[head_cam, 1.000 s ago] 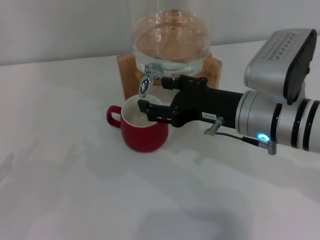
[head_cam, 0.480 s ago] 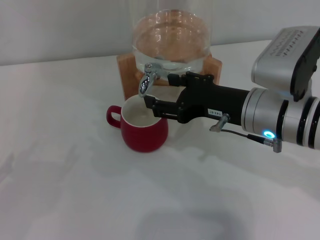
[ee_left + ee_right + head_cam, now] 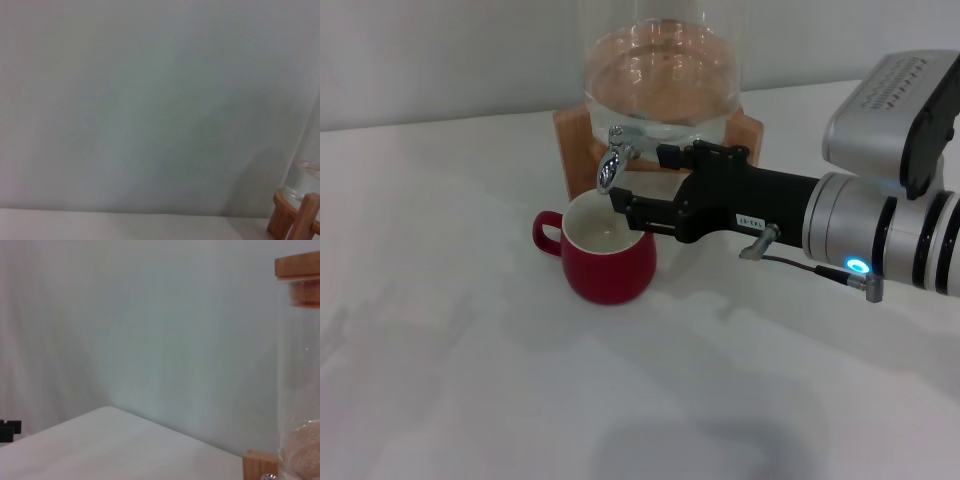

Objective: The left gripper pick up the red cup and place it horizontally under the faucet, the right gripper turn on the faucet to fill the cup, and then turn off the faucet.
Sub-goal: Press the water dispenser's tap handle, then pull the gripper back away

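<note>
Since a second ago, I see the right gripper (image 3: 638, 190), a black two-fingered claw on a silver segment with a blue light, has barely moved. Its fingers are spread: one reaches over the mug's rim, the other lies just beside the spout. Nearest me, the small glossy red cup (image 3: 606, 255) with cream inside stands upright on the white table (image 3: 470, 380), handle to my left, directly below the chrome faucet (image 3: 614, 158). Behind sits the clear glass dispenser (image 3: 662, 90) on its wooden stand (image 3: 572, 135).
</note>
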